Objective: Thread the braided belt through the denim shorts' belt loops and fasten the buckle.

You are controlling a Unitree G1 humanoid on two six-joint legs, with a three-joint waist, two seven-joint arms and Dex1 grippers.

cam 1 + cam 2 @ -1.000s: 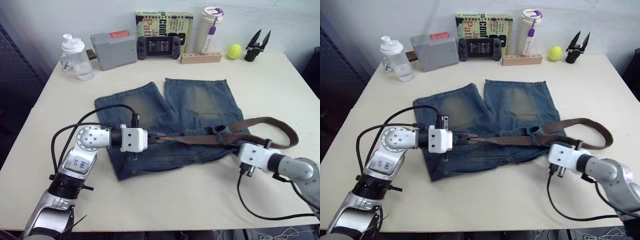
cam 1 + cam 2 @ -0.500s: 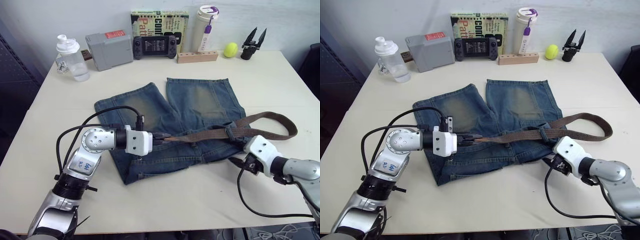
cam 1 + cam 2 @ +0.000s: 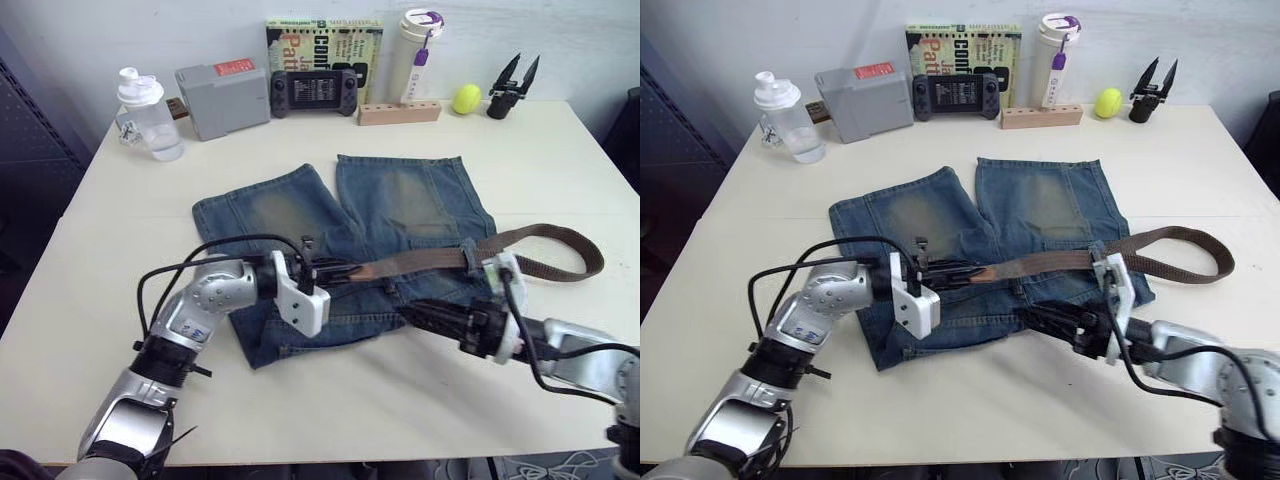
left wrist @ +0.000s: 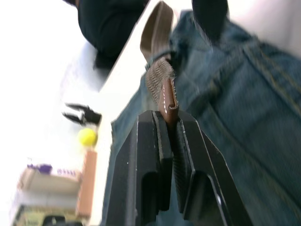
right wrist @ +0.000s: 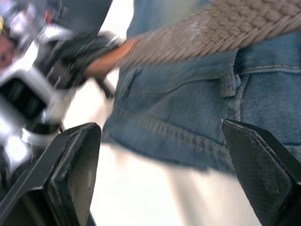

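Pinching the braided belt [image 3: 430, 262] tip, the left claw [image 4: 170, 136] hovers over the denim shorts [image 3: 400, 205]; the right claw [image 5: 164, 169] gapes wide.

Shorts mid-table, belt across them

I see the denim shorts [image 3: 340, 250] on the table [image 3: 130, 290], the braided belt [image 3: 480, 258] crossing their waistband rightward, 1 bottle [image 3: 145, 115] far left behind.

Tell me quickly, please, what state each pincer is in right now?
Left pincer: shut on the braided belt tip.
Right pincer: open, holding nothing.
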